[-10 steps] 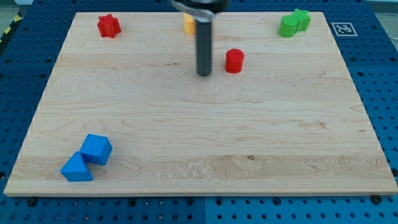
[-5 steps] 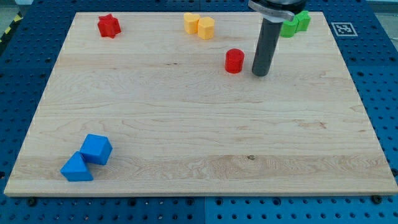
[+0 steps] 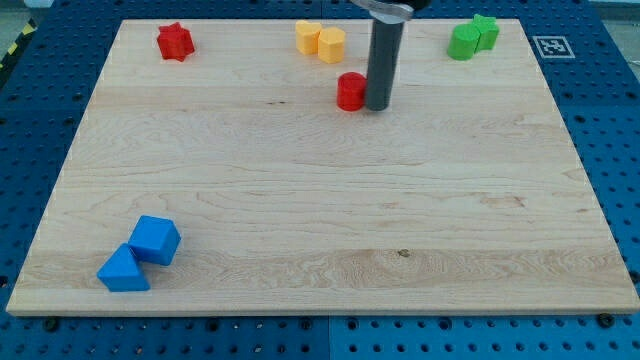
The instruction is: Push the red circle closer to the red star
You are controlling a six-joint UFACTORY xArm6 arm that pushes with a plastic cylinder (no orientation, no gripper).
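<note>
Red circle (image 3: 350, 91): nudged left since a half-second ago, tip (image 3: 377, 106) touching its right side.
Red star (image 3: 174, 41): still well apart.
Hand: none, bare rod.

yellow blocks (image 3: 320, 41) top | green blocks (image 3: 473, 37) top-right | blue blocks (image 3: 139, 253) bottom-left

My tip (image 3: 378, 107) touches the red circle (image 3: 351, 91) on its right side, near the top middle of the wooden board (image 3: 320, 200). The red star (image 3: 174, 41) sits well apart at the view's top left. Two yellow blocks (image 3: 320, 41) lie just above the circle, two green blocks (image 3: 472, 37) at top right, and two blue blocks (image 3: 139, 253) touch at bottom left.
</note>
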